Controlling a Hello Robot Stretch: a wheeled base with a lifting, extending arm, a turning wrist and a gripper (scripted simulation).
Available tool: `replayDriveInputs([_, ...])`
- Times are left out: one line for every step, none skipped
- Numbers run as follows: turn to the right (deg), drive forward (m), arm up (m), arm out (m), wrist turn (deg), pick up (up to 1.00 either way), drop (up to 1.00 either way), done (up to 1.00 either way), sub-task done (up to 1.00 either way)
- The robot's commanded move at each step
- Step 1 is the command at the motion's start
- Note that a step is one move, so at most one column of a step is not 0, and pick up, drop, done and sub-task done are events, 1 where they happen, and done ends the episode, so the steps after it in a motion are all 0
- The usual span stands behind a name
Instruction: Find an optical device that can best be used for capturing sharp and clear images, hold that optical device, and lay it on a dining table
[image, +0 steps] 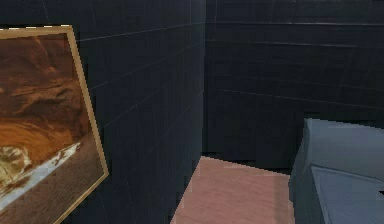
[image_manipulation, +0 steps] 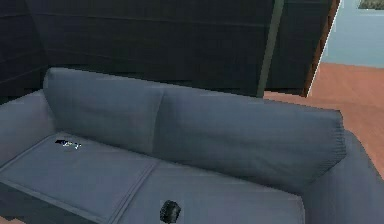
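The task looks to be at its start, in the search stage. In the arm side view a grey-blue sofa (image_manipulation: 200, 130) spans the frame, and two small things lie on its seat cushions: a dark rounded blob (image_manipulation: 169, 210) at the bottom centre, and a small dark and white thing (image_manipulation: 68, 145) at centre left. Either could be the optical device, and the rounded one suggests a lens, but both are too small to name with confidence. In the forward view a framed picture (image: 45, 110) hangs at the left on a dark wall, with pinkish floor (image: 235, 190) at the bottom centre. The gripper's state, and whether it has hold of anything, cannot be told. Identifying, picking up, finding a dining table and laying down all seem left to do.
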Motion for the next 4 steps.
replayDriveInputs([0.0, 0.00, 0.50, 0.00, 0.0, 0.00, 0.00, 0.00, 0.00])
replayDriveInputs([0.0, 0.00, 0.08, 0.00, 0.0, 0.00, 0.00, 0.00, 0.00])
replayDriveInputs([0.0, 0.00, 0.00, 0.26, 0.0, 0.00, 0.00, 0.00, 0.00])
replayDriveInputs([0.0, 0.00, 0.00, 0.00, 45.0, 0.00, 0.00, 0.00, 0.00])
